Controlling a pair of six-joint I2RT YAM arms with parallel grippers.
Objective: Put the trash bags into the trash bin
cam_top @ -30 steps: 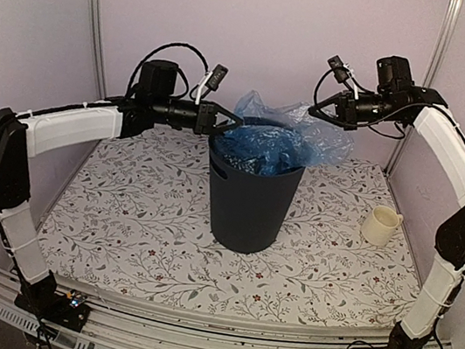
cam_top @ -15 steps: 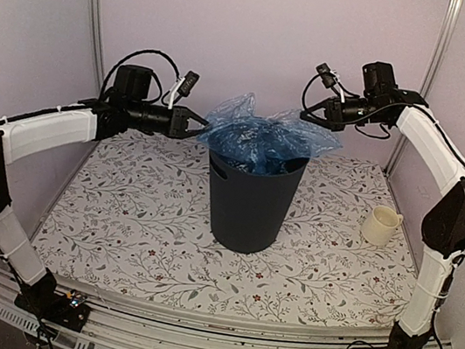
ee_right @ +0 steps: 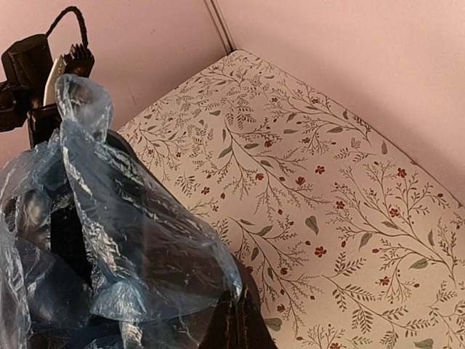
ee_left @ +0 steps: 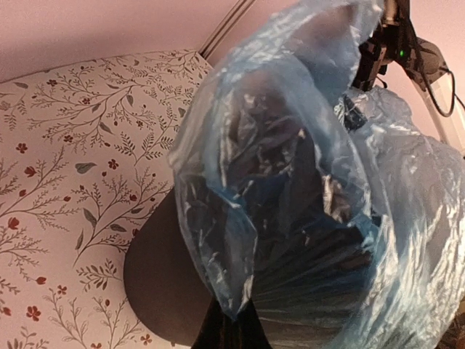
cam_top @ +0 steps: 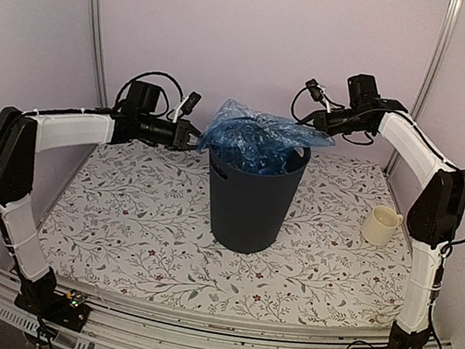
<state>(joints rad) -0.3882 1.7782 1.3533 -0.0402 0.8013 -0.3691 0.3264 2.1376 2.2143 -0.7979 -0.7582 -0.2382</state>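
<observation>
bag everywhere; mug only overhead

No legible text, labels, brands or numbers in any view. Trash bin is plain dark plastic, trash bag unprinted, cream mug blank. Bench cover carries only a floral print, no lettering.

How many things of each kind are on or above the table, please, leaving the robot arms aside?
Light-blue trash bag: 1
Dark trash bin: 1
Cream mug: 1
Total: 3
</observation>
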